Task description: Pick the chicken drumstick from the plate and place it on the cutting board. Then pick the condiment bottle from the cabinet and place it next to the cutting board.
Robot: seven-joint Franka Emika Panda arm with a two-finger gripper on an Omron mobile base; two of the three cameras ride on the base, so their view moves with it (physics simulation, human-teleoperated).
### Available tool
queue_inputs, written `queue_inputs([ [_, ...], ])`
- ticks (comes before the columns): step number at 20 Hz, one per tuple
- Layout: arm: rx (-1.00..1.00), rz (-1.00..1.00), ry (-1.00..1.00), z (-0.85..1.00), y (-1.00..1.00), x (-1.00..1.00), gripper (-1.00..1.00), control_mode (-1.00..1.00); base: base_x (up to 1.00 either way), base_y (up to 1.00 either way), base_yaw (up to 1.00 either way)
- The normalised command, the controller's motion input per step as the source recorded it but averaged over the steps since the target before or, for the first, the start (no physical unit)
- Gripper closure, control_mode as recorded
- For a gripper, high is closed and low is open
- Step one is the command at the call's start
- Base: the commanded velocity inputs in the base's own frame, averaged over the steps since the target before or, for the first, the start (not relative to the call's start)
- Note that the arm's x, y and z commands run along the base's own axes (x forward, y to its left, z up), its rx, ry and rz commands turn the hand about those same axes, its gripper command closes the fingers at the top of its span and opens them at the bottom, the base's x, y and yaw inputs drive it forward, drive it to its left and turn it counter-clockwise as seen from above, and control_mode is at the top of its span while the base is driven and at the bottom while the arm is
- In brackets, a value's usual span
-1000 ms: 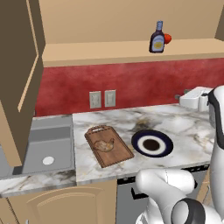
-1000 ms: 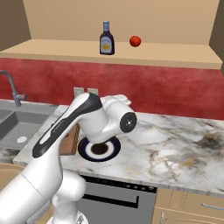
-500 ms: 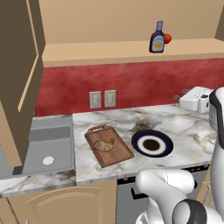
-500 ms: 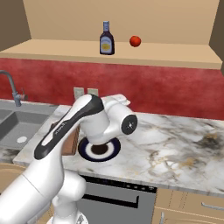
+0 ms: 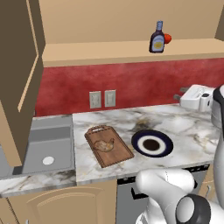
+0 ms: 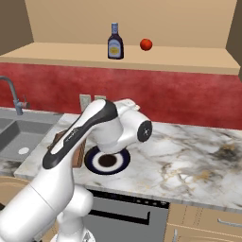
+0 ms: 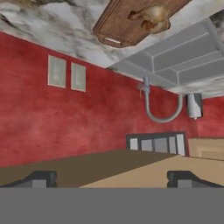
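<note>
One tan cabinet (image 5: 131, 52) spans the wall above the marbled surface (image 5: 183, 131). Below it, the cutting board (image 5: 108, 145) lies just left of the plate (image 5: 152, 143), apparently apart, with the chicken drumstick (image 5: 105, 145) on the board. The condiment bottle (image 6: 114, 41) stands on the cabinet shelf. The claw (image 7: 112, 177) gapes wide, gripping nothing.
</note>
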Motion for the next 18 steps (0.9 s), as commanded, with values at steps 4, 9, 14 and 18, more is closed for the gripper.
queue_inputs([
  [4,0.0,0.08,0.0,0.15,0.12,0.0,-1.0,-1.0,0.0,0.0,0.0],
  [9,0.0,0.02,-0.02,0.17,0.18,-0.09,-1.0,-1.0,0.0,0.0,0.0],
  [14,0.0,0.0,-0.07,0.16,0.18,-0.2,-1.0,-1.0,0.0,0.0,0.0],
  [18,0.0,0.0,-0.08,0.2,0.11,-0.23,-1.0,-1.0,0.0,0.0,0.0],
])
